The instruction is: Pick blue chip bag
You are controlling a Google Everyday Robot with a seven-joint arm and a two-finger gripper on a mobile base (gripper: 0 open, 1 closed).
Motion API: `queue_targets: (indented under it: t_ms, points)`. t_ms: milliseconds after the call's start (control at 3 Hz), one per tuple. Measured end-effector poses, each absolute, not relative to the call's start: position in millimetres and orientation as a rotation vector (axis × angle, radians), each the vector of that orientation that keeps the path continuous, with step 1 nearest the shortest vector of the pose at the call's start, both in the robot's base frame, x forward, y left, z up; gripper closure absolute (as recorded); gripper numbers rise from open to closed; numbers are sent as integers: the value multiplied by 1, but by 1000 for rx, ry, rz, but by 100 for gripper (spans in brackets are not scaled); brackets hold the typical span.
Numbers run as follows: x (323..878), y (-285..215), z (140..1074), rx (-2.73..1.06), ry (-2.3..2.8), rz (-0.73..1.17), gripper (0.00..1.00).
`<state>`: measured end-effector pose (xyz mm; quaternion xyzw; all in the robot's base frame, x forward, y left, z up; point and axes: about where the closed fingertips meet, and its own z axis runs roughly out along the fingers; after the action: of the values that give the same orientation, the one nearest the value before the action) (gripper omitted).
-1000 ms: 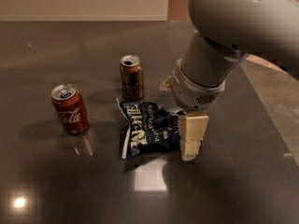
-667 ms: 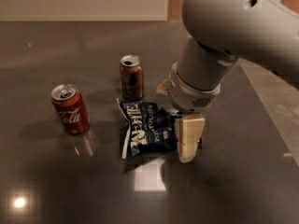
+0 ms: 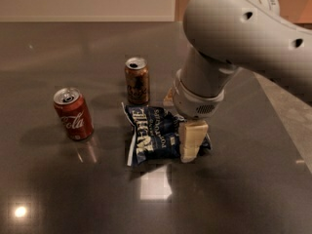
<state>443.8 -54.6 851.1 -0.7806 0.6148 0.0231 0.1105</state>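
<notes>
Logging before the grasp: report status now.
Gripper down at right edge of blue chip bag. Bag lies flat on table. Brown-orange can close behind it, red cola can apart to its left; neither blocks.

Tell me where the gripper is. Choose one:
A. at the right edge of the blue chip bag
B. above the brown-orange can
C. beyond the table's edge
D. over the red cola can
A: the gripper is low at the right edge of the blue chip bag, well away from the red cola can on the left and the brown-orange can behind the bag.
</notes>
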Motion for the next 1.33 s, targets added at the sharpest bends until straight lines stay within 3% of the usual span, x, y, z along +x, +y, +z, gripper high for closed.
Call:
queue_targets:
  t_ms: [1000,1333]
  points:
    - [451,-69,875,-2285,1798,84,88]
    - [450,-75,906,-2287,1753,96,100]
